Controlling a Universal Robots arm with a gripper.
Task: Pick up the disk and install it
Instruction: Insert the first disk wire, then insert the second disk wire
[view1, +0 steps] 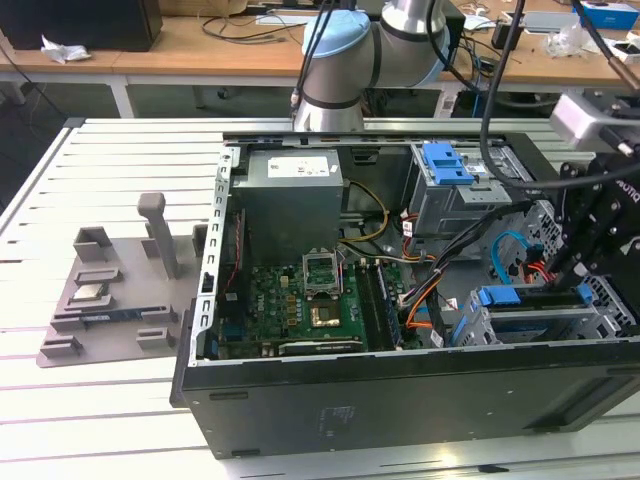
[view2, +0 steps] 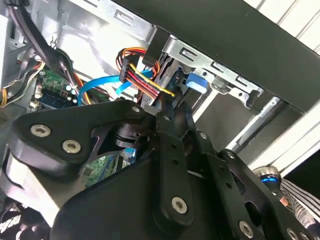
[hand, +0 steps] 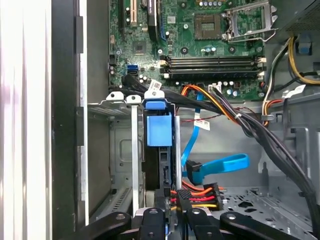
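Note:
The disk (view1: 540, 297) stands on edge in the drive cage at the exterior view's right end of the open computer case (view1: 330, 400), its blue carrier handle (view1: 497, 296) pointing toward the motherboard. In the first wrist view the disk (hand: 159, 167) is a dark slab behind its blue handle (hand: 159, 129). My gripper (view1: 575, 268) hangs over the disk's end away from the handle. Its fingers stand close together, part open, in both wrist views (hand: 170, 197) (view2: 169, 114), tips beside the red, yellow and black power connector (hand: 197, 196). Whether they pinch anything is hidden.
A second blue bracket (view1: 447, 163) sits on the upper drive bay. The motherboard (view1: 300, 300), power supply (view1: 290, 190) and cable bundles fill the case. A blue data cable (hand: 220, 164) loops beside the cage. A grey fixture (view1: 110, 290) stands at the exterior view's left.

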